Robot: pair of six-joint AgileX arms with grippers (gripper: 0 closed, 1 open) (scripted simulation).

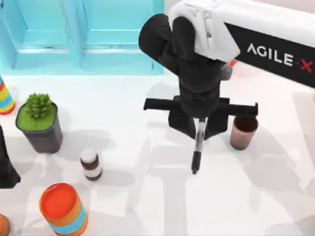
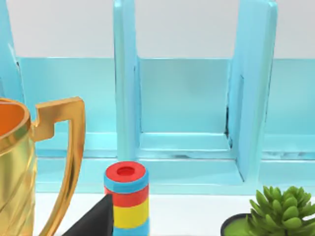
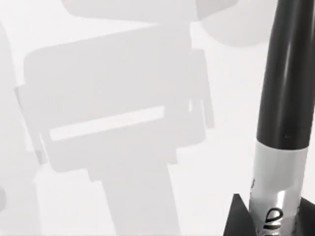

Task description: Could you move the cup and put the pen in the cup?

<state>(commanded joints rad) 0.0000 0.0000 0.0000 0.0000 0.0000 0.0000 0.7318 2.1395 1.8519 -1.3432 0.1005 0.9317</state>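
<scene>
White-shelled and marked AGILE·X, the right arm (image 1: 256,44) is reaching in from the upper right of the top view, closest to the lens. Its right gripper (image 1: 199,129) is hanging over the middle of the white table (image 1: 147,196) and is clamping the pen (image 1: 197,150) near its upper end; the pen is pointing down and toward the near edge, its tip lying over the table surface. The cup (image 1: 243,132) is standing upright just to the right of the gripper, apart from the pen. At the far left edge the left arm (image 1: 6,167) is sitting parked; whether its fingers are apart cannot be told. A potted succulent (image 1: 39,123), a brown bottle with a white cap (image 1: 91,164), an orange cylinder with a blue band (image 1: 63,209) and a striped cylinder (image 1: 5,96) are standing on the left half, with a turquoise rack (image 1: 81,37) at the back.

From the left wrist view, a gold trophy (image 2: 19,167) is looming nearest, beside the striped cylinder (image 2: 126,199), the succulent (image 2: 280,211) and the rack (image 2: 184,108) behind.

From the right wrist view, the pen (image 3: 285,123) is sitting between dark fingertips (image 3: 236,219), its label band just above them, over the gripper's shadow on the table (image 3: 118,123).
</scene>
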